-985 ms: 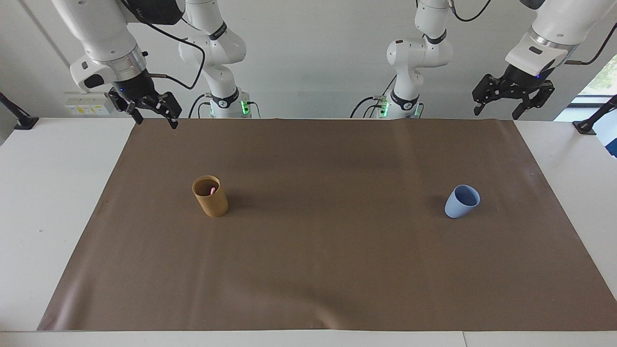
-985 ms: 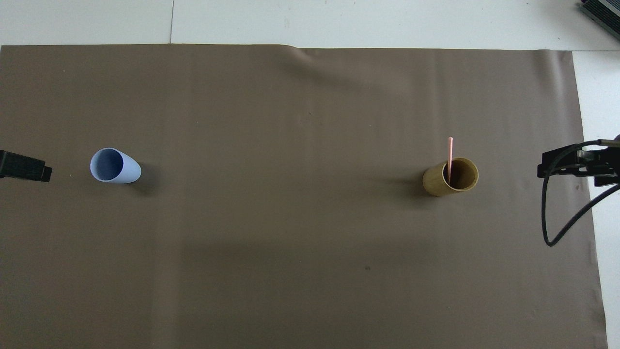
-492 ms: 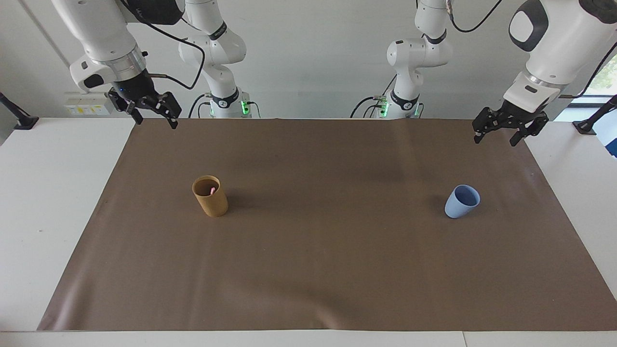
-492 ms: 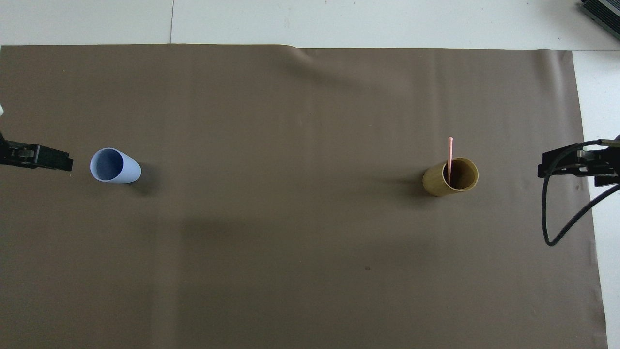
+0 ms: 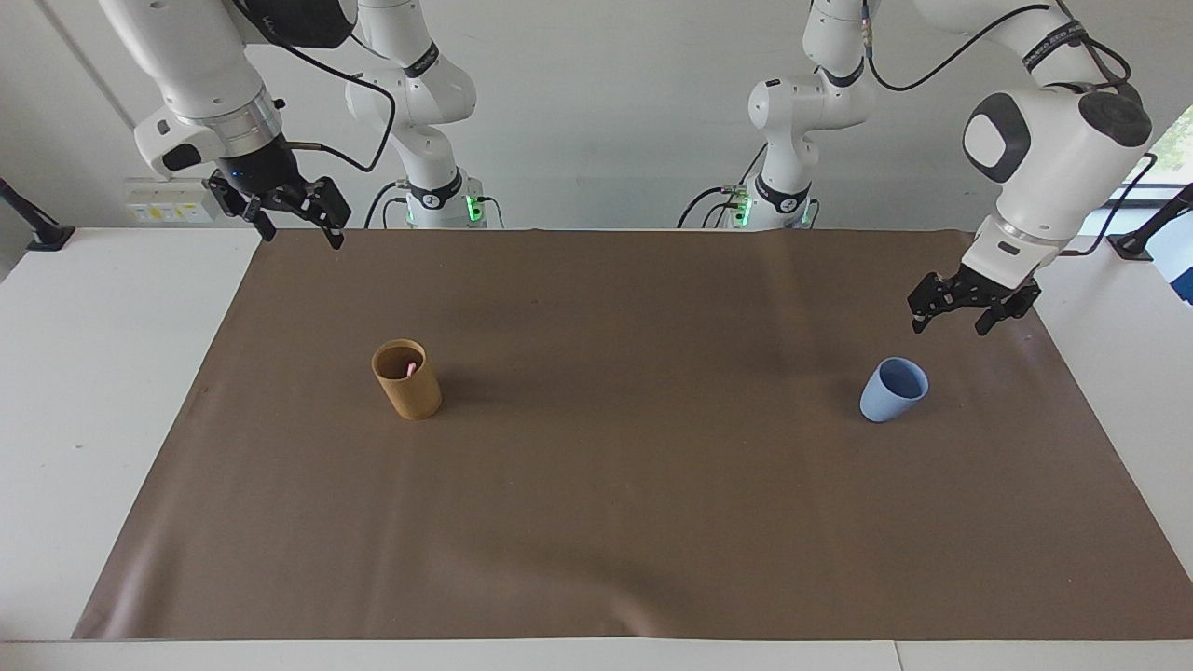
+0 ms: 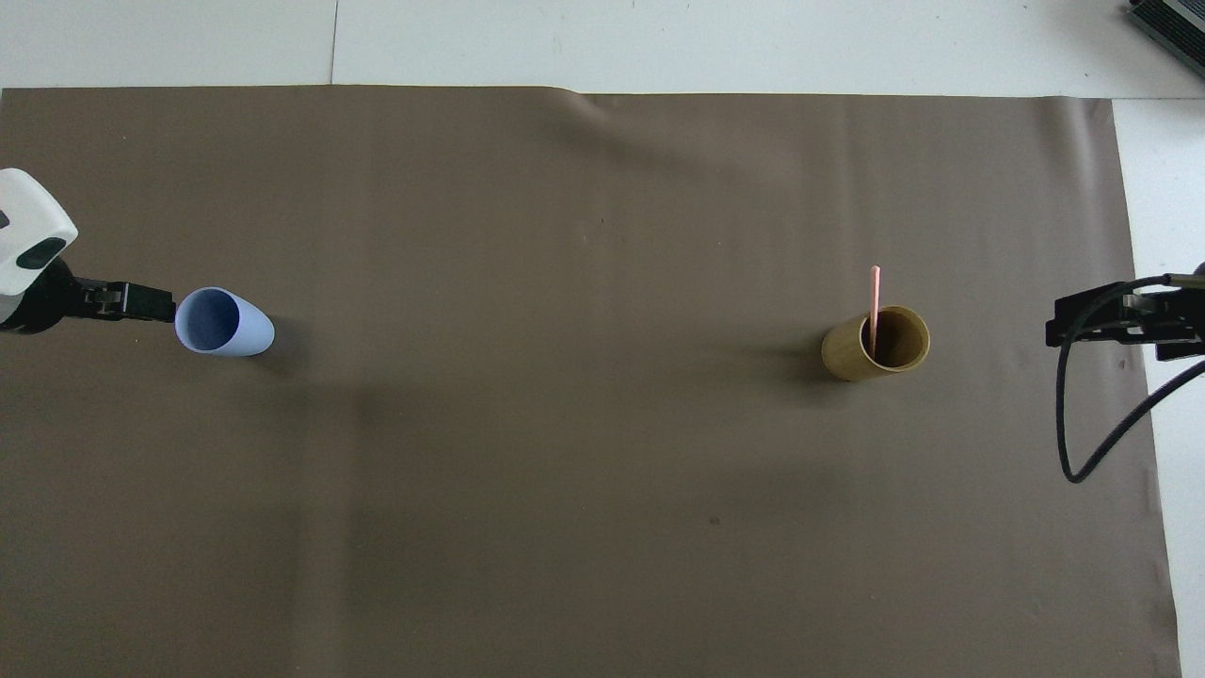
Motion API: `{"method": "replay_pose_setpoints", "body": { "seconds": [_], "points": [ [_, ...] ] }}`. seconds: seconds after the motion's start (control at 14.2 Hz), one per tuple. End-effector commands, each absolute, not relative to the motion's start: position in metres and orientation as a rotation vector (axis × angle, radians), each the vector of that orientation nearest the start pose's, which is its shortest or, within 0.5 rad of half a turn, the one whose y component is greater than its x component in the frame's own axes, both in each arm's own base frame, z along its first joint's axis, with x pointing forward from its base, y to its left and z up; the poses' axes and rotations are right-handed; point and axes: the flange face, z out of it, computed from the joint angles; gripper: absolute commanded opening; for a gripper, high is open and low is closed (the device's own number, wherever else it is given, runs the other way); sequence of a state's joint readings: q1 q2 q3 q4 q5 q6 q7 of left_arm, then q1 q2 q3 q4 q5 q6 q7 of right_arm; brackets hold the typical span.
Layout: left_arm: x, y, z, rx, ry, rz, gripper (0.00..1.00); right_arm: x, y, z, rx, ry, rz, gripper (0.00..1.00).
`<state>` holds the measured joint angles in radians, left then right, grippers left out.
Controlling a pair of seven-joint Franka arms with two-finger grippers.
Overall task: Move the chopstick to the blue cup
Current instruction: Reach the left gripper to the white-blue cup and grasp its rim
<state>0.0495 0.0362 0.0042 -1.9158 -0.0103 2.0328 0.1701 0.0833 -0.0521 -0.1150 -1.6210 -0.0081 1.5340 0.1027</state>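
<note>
A thin pink chopstick [image 6: 875, 301] stands in a tan cylindrical cup [image 6: 852, 356], with only its pink tip [image 5: 410, 369] showing over the rim of that cup [image 5: 410, 391]. The light-blue cup [image 5: 892, 391] stands upright toward the left arm's end of the mat, and its mouth [image 6: 209, 318] holds nothing. My left gripper [image 5: 951, 324] hangs open over the mat close beside the blue cup, holding nothing; its tip [image 6: 155, 303] is still well above the cup's rim. My right gripper [image 5: 303, 235] waits open over the mat's edge at its own end [image 6: 1068, 325].
A brown mat [image 5: 596, 522] covers most of the white table [image 5: 102, 391]. A black cable [image 6: 1083, 443] loops down from the right arm's wrist. A dark device [image 6: 1172, 24] sits at the table's corner farthest from the robots.
The left arm has swung down and inward, bringing its open gripper from high over the table's end to just beside the blue cup. The right arm, cups and chopstick have not moved.
</note>
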Motion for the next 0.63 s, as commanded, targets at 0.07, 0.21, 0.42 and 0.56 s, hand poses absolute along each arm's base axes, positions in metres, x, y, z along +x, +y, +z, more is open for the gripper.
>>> {"method": "replay_pose_setpoints", "body": {
  "seconds": [0.07,0.21,0.42,0.56],
  "points": [
    [0.589,0.049,0.420,-3.128,0.198,-0.130,0.90,0.533,-0.035,0.625,-3.116,0.181,0.043,1.00],
    [0.594,0.051,0.403,-3.129,0.191,-0.128,0.83,0.533,-0.035,0.625,-3.116,0.179,0.043,1.00],
    [0.596,0.049,0.379,-3.165,0.154,-0.135,0.58,0.533,-0.035,0.625,-3.119,0.112,0.043,1.00],
    [0.586,0.047,0.364,-3.172,0.147,-0.127,0.40,0.534,-0.035,0.625,-3.119,0.095,0.043,1.00]
  ]
}}
